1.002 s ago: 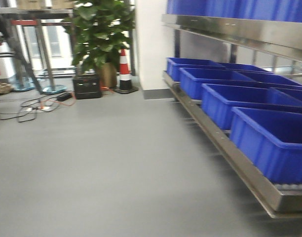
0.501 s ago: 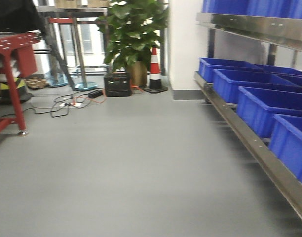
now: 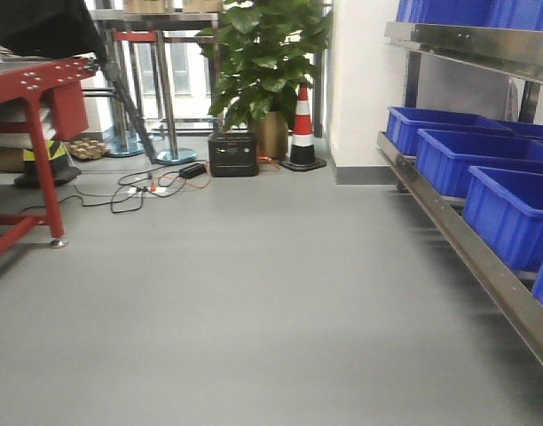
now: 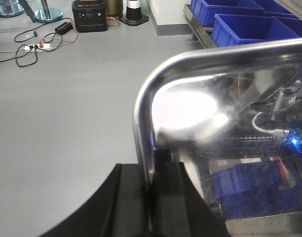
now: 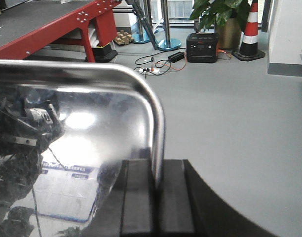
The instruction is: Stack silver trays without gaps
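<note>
Left gripper (image 4: 152, 173) and right gripper (image 5: 157, 170) jaws clamped on silver tray (image 4: 215, 113) rim; no stack visible; stacking all left, I reckon

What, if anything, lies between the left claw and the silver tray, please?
Nothing lies between them: the left wrist view shows the left claw shut on the rolled rim of the silver tray, one finger on each side.

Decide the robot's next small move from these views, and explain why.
Probably turn the base toward the red table, grips shut. The left gripper and right gripper each clamp a silver tray rim, yet the front view shows no tray to stack on, only floor, blue bins and other objects.
</note>
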